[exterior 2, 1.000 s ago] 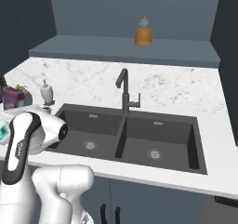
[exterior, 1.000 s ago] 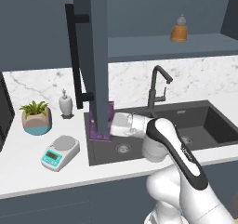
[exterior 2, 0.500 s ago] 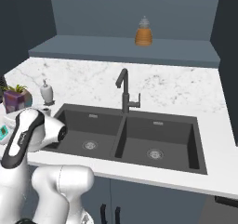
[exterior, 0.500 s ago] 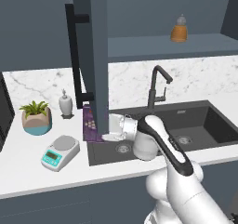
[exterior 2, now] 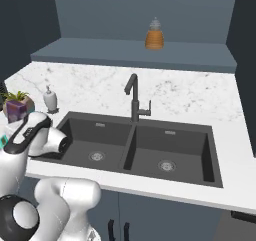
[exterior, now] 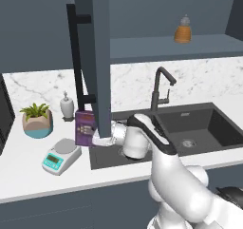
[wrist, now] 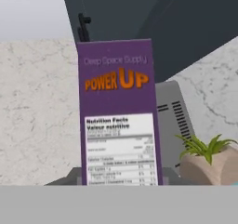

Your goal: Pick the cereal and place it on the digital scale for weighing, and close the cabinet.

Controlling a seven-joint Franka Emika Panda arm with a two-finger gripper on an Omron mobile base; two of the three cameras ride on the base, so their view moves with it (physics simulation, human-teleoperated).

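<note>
The cereal (exterior: 85,127) is a purple box held upright just above the counter at the sink's left edge. My gripper (exterior: 95,138) is shut on it from the right, its fingers partly hidden behind the open cabinet door (exterior: 93,47). The hand view has the cereal (wrist: 118,121) close up, with "POWER UP" lettering and a nutrition label. In the right base view the cereal (exterior 2: 16,110) shows at the far left. The digital scale (exterior: 60,156) lies on the counter down-left of the box, its plate bare. The cabinet door stands swung out with its black handle (exterior: 75,57).
A plant pot (exterior: 37,121) and a soap dispenser (exterior: 67,105) stand behind the scale. An orange bottle (exterior: 182,31) sits on the cabinet shelf. The faucet (exterior: 161,88) and double sink (exterior: 194,128) lie to the right. The open door hangs just over my hand.
My gripper has carried the cereal leftward, from over the sink's left basin to its left edge, nearer the scale. The cabinet door has stayed open.
</note>
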